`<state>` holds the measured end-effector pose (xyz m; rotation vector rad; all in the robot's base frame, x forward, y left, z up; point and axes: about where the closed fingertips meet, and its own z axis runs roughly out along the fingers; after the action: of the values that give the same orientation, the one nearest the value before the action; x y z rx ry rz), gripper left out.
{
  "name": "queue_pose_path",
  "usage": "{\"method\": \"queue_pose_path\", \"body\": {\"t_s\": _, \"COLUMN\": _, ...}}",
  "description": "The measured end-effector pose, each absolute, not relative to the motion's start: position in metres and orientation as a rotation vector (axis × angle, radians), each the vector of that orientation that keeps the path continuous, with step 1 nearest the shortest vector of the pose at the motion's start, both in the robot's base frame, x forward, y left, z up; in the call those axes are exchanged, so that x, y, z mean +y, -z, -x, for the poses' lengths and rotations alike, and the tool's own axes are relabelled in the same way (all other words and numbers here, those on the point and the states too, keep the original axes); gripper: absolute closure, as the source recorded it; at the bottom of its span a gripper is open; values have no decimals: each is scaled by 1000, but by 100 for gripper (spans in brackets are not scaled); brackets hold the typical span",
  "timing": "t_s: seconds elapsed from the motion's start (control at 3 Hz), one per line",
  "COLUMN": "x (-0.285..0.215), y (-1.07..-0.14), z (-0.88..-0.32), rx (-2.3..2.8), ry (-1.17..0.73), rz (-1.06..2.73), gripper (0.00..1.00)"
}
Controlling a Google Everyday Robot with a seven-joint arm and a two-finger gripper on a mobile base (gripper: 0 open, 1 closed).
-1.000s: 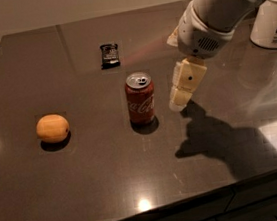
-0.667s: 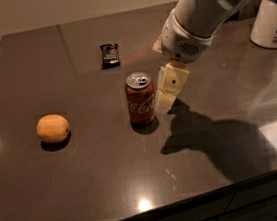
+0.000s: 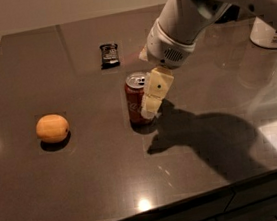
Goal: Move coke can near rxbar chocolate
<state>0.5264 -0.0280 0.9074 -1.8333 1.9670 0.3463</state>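
The coke can (image 3: 136,102) stands upright near the middle of the dark table, red with a silver top. The rxbar chocolate (image 3: 109,54) lies flat in its black wrapper farther back, a little to the left of the can. My gripper (image 3: 153,105) hangs from the white arm that reaches in from the upper right. It is down at the can's right side and overlaps the can's right edge in the camera view. Part of the can's right side is hidden behind it.
An orange (image 3: 52,128) sits on the table (image 3: 78,190) to the left of the can. A white object (image 3: 269,36) stands at the back right. The table's front edge runs along the bottom of the view.
My gripper has moved left and down from the can's right until it overlaps the can's right side. The can, the bar and the orange have not moved.
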Motion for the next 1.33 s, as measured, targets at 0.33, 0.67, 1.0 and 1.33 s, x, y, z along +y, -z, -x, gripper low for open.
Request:
{"method": "queue_pose_path", "body": {"t_s": 0.33, "x": -21, "y": -907, "z": -524, "rx": 1957, "ry": -383, "rz": 1851, "gripper": 18}}
{"method": "queue_pose_path", "body": {"t_s": 0.67, "x": -16, "y": -908, "z": -524, "rx": 1953, "ry": -407, "rz": 1865, "gripper": 41}}
{"method": "queue_pose_path", "body": {"t_s": 1.0, "x": -13, "y": -912, "z": -529, "rx": 1954, "ry": -413, "rz": 1873, "gripper": 64}}
{"method": "queue_pose_path", "body": {"t_s": 1.33, "x": -15, "y": -923, "z": -567, "rx": 1988, "ry": -388, "rz": 1839, "gripper": 100}}
